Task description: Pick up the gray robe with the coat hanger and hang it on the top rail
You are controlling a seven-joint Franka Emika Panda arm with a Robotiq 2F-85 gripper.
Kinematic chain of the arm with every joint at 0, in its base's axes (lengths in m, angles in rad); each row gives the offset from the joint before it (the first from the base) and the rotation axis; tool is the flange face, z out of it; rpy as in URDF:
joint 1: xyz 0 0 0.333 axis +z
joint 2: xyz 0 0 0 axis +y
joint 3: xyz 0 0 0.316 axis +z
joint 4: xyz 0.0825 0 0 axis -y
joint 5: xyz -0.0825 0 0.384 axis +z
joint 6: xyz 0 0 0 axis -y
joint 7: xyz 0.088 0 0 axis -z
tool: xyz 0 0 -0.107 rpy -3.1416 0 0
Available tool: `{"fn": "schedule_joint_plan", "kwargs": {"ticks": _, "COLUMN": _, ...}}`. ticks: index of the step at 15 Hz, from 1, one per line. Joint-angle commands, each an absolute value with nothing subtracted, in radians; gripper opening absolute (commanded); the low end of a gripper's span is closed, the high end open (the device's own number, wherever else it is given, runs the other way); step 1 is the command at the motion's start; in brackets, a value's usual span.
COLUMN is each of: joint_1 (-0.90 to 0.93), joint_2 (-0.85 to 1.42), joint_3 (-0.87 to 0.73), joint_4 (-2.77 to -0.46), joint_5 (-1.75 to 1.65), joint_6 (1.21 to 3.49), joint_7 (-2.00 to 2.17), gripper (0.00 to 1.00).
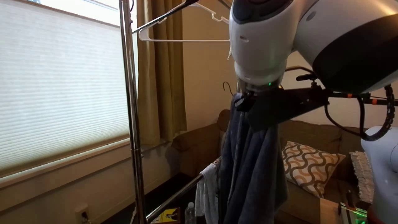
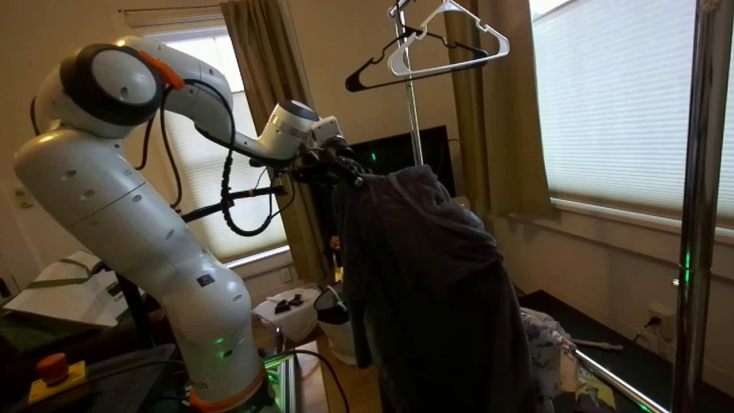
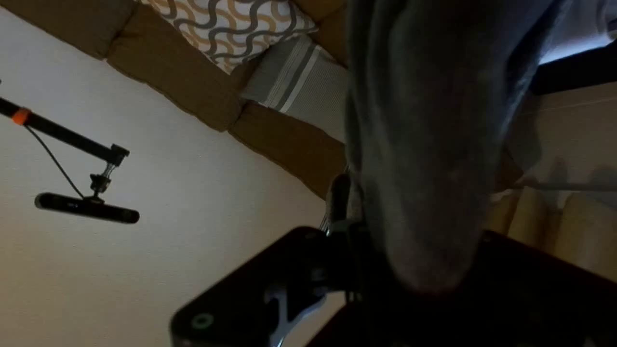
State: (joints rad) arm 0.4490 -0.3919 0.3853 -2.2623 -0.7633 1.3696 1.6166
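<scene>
The gray robe (image 1: 248, 174) hangs limp from my gripper (image 1: 244, 101), long and dark; it also shows in an exterior view (image 2: 436, 269) and fills the middle of the wrist view (image 3: 429, 144). A thin dark coat hanger hook (image 1: 228, 87) sticks up beside the robe's top; the hanger's body is hidden in the cloth. My gripper is shut on the robe's upper part, also seen in an exterior view (image 2: 352, 172); its fingertips are dim in the wrist view. The top rail is mostly above the frame; a short end shows at the upright's top (image 2: 400, 8).
A white hanger (image 2: 450, 40) and a black hanger (image 2: 367, 74) hang above the robe. Chrome uprights (image 1: 133, 124) (image 2: 694, 229) flank it. The lower crossbar (image 1: 174, 197) holds a whitish cloth (image 1: 206, 186). A couch (image 1: 199, 137) and a mounted camera (image 3: 87, 207) also show.
</scene>
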Motion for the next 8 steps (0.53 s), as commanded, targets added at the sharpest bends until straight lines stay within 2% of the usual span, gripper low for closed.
{"fn": "schedule_joint_plan", "kwargs": {"ticks": 1, "joint_1": 0.412, "joint_2": -0.565, "joint_3": 0.364, "joint_4": -2.303, "joint_5": -0.872, "joint_6": 1.348, "joint_7": 1.428, "gripper": 0.02}}
{"fn": "schedule_joint_plan", "kwargs": {"ticks": 4, "joint_1": 0.377, "joint_2": -0.639, "joint_3": 0.315, "joint_4": -2.311, "joint_5": -0.876, "joint_6": 1.386, "joint_7": 1.371, "gripper": 0.02}}
{"fn": "schedule_joint_plan", "kwargs": {"ticks": 5, "joint_1": 0.371, "joint_2": -0.557, "joint_3": 0.347, "joint_4": -2.269, "joint_5": -0.828, "joint_6": 1.377, "joint_7": 1.403, "gripper": 0.07}}
{"fn": "schedule_joint_plan", "kwargs": {"ticks": 7, "joint_1": 0.355, "joint_2": -0.599, "joint_3": 0.326, "joint_4": -2.282, "joint_5": -0.827, "joint_6": 1.384, "joint_7": 1.380, "gripper": 0.07}}
{"fn": "schedule_joint_plan", "kwargs": {"ticks": 8, "joint_1": 0.352, "joint_2": -0.600, "joint_3": 0.322, "joint_4": -2.286, "joint_5": -0.826, "joint_6": 1.400, "joint_7": 1.393, "gripper": 0.02}}
